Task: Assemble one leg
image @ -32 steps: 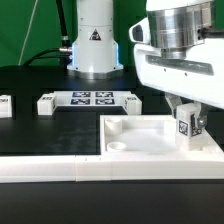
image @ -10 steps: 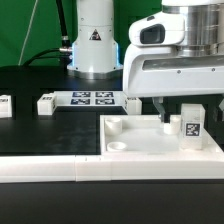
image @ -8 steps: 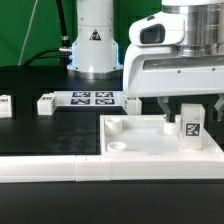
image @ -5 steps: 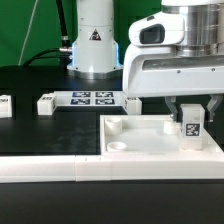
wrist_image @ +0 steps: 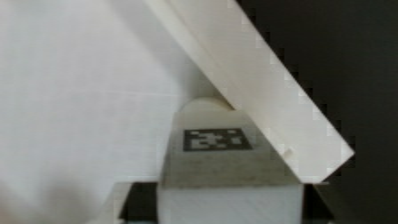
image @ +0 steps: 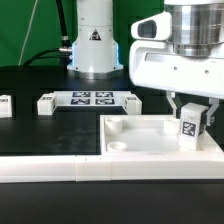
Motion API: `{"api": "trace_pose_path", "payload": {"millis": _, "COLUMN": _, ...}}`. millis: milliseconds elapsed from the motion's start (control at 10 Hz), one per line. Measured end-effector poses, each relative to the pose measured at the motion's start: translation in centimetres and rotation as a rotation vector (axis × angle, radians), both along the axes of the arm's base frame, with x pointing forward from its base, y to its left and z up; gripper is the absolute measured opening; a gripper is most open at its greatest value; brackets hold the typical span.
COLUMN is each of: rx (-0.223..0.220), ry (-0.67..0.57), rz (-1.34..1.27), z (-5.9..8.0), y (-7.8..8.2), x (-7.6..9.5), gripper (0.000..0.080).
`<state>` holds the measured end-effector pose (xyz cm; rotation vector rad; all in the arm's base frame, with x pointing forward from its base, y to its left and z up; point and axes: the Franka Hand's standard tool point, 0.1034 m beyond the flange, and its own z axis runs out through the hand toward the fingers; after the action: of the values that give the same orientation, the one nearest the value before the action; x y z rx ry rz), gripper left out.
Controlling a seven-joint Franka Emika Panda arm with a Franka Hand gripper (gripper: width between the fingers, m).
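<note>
Leg [image: 188,128] between end effector [image: 189,111] fingers

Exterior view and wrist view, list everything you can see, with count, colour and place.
leg: 1, white with a black-and-white marker, between the gripper fingers at the tray's corner on the exterior view's right.
tray: 1, white, front of the table.
marker board: 1, white with black tags, flat behind the tray.
small white parts: 3; one at the left edge, one left of the marker board, one at its right end.
table: 1, black.
arm base: 1, white, at the back.
gripper: 1, white, shut on the leg.
</note>
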<state>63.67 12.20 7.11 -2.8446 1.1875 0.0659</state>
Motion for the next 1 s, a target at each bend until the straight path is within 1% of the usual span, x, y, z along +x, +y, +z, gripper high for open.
{"api": "trace_pose_path", "payload": {"millis": 200, "rx": -0.001, "ry": 0.013, "rz": -0.24, "z": 0.0, "y": -0.02, "x": 0.09, "gripper": 0.029}}
{"api": "trace_pose_path", "payload": {"millis": 600, "rx": 0.022, "ry": 0.043, "rz": -0.778, "z": 0.07, "y": -0.22, "x": 0.34, "gripper": 0.0291}}
{"api": "trace_pose_path", "payload": {"millis": 1000, "rx": 0.026, "ry": 0.064, "rz": -1.028, "z": 0.13, "y": -0.34, "x": 0.44, "gripper": 0.0291}}
